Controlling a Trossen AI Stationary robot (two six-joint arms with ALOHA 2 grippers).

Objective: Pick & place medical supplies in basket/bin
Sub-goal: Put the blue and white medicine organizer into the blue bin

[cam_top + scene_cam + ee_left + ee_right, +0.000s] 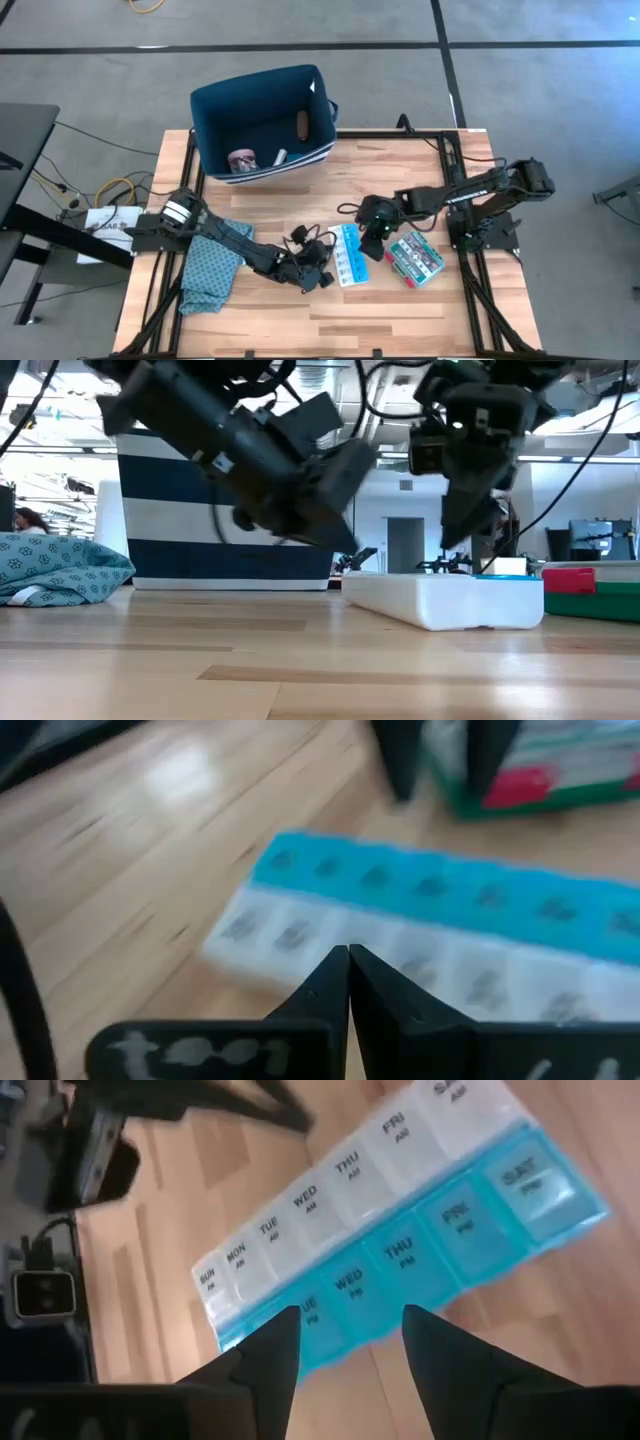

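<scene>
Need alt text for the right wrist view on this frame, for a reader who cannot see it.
Seen from the right wrist, the open right gripper hovers over a weekly pill organiser lying on the wooden table, its white AM row and blue PM row labelled by day. Part of the dark left arm shows beyond the organiser.

floor: grey concrete floor (540,90) with dark seam lines | desk: light wooden desk (400,310) on a black frame | left: dark side table (20,130), yellow cable (115,188) on the floor | far: bright room, white wall, grey door (405,545)
</scene>
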